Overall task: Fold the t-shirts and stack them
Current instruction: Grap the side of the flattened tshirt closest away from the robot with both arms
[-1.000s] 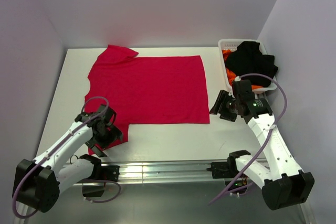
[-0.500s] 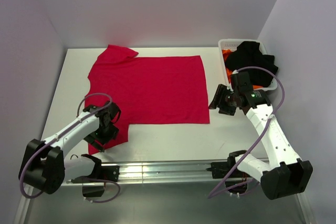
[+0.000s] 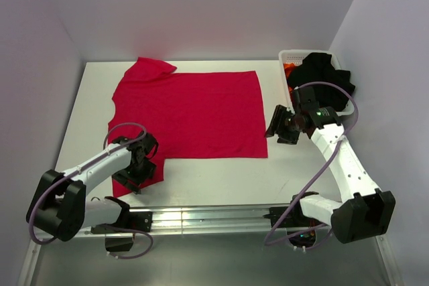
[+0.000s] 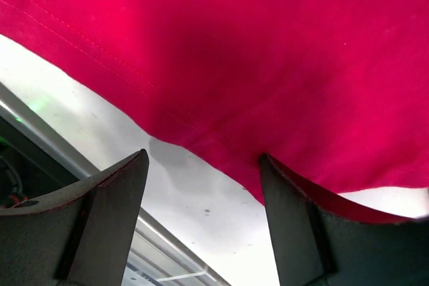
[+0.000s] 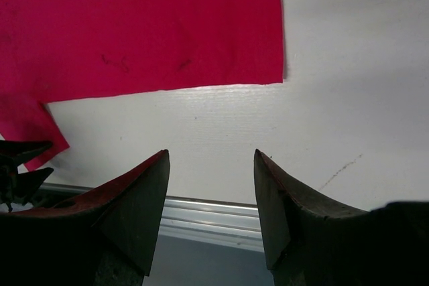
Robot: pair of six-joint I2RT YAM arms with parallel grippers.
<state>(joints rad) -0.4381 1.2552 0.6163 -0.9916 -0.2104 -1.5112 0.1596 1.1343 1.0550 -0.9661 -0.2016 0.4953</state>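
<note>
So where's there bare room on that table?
The widest bare patch of table lies between the red shirt and the metal rail in front. A narrower strip runs along the shirt's left side. It is crowded between shirt and basket, where the right gripper hovers, and at the shirt's near left corner, under the left gripper.

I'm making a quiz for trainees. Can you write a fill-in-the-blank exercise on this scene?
The t-shirt spread on the table is ____.
In the basket, a black t-shirt lies over an ____ one.
The left gripper is at the spread shirt's near short ____.
The right gripper has its jaws ____.
Missing words: red; orange; sleeve; open.
</note>
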